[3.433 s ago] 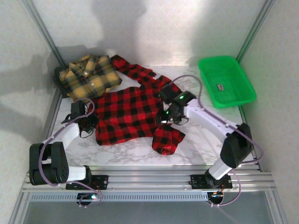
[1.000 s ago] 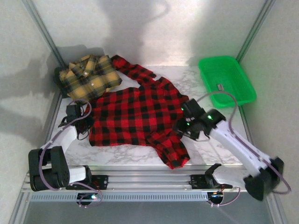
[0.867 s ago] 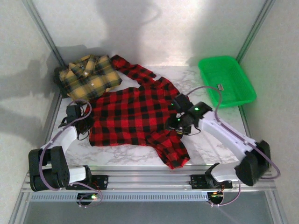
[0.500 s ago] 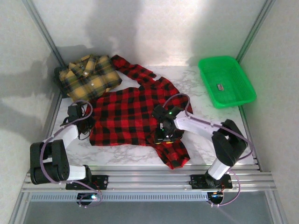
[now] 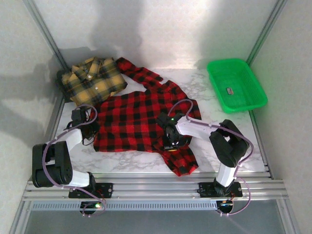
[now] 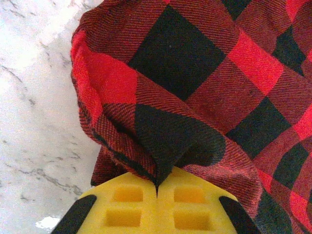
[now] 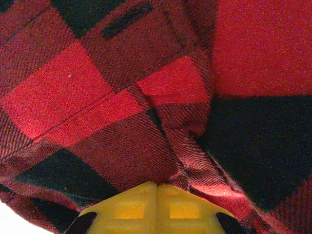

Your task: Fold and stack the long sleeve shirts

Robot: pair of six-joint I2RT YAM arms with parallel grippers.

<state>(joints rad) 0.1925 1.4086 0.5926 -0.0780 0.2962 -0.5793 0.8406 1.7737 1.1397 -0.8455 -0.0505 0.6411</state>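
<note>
far left, back corner of the bench (image 5: 126, 158): yellow shirt (image 5: 92, 80), folded into a neat bundle with the collar on top. its near edge lies just beside the red shirt's far-left part.

left side: left fingers (image 5: 89, 130) are down at the left edge of the red shirt (image 5: 134, 122). in the left wrist view the yellow pads (image 6: 126, 204) are clenched together, with a peak of red-and-black cloth pinched in the seam between them. bare marble shows to the left of that fold.

centre: the red shirt lies mostly flat across the middle of the bench. one sleeve runs to the back left, ending just beside the yellow shirt. the other sleeve trails toward the near edge, right of centre.

right of centre: right fingers (image 5: 171, 142) are pressed onto the red shirt where the near sleeve joins the body. in the right wrist view the pads (image 7: 131, 207) are clenched, and a ridge of cloth runs into the line where they meet.

far right, back: green tray (image 5: 236, 85), well apart from both shirts, with a small item inside too small to identify.
</note>
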